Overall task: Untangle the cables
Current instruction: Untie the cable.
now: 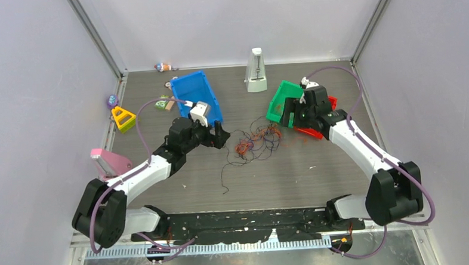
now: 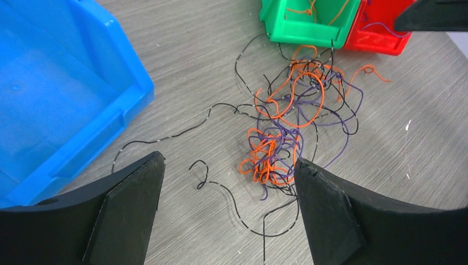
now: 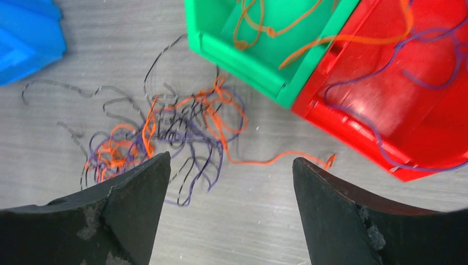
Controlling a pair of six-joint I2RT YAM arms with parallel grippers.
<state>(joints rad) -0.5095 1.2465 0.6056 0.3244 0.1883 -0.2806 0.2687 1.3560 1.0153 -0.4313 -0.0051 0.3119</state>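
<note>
The cables are orange, purple and black, the black strands flecked with pale dashes. Orange strands lie inside the green bin; the red bin touching it holds purple and orange ones. Left of the green bin is a bright blue bin. The table is grey-brown with fine wood grain. The left end effector and right end effector are matt black.

Left gripper spread wide at bottom of frame. Cables tangled mid-frame: orange, purple and black, with loose black strands trailing between the fingers. Blue bin upper left. Green bin and red bin at top, strands in both.
</note>
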